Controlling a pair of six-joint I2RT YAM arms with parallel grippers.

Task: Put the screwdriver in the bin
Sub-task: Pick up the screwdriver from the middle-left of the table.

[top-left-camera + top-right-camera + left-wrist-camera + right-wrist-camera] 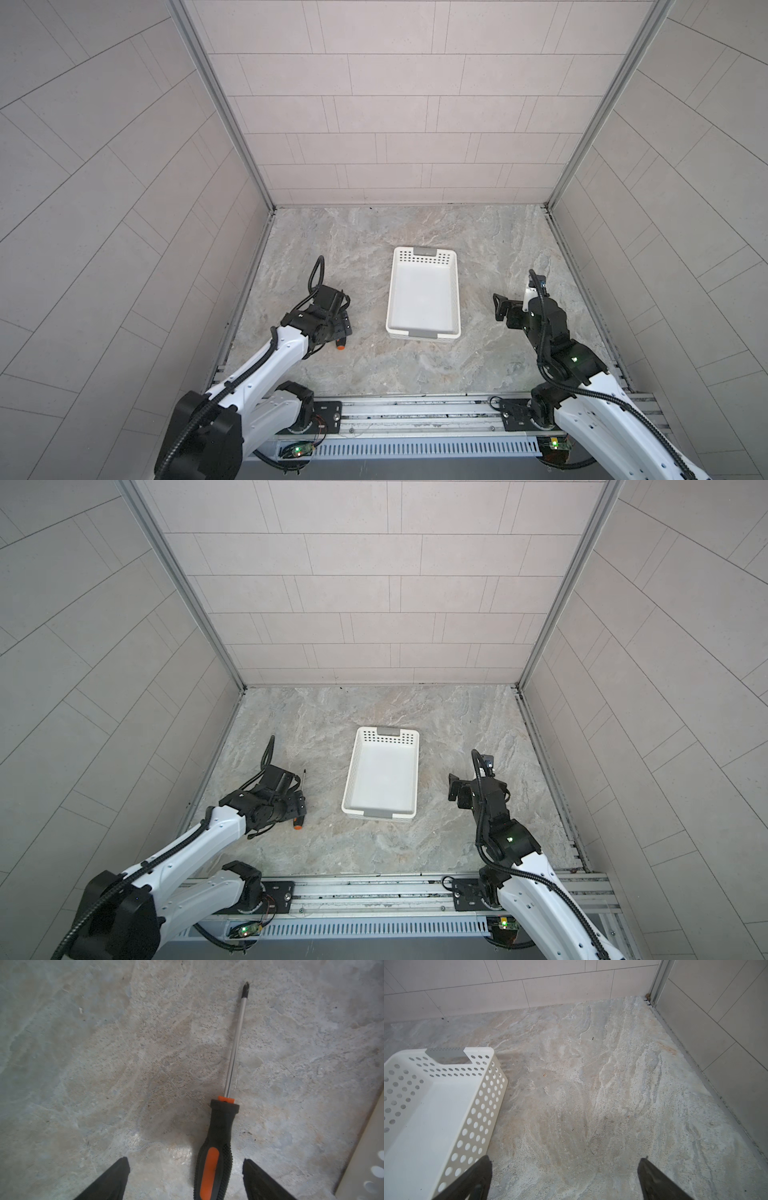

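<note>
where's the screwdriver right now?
Screwdriver: flat on the tabletop, left of the bin; in the left wrist view its handle lies between the left gripper's open fingers, ungripped.

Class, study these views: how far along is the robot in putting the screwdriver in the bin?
Done: nothing delivered; the bin is empty. In hand: the open left gripper straddles the handle of the screwdriver, which lies ungripped on the table. To do: close, lift, carry it over the bin, release.
</note>
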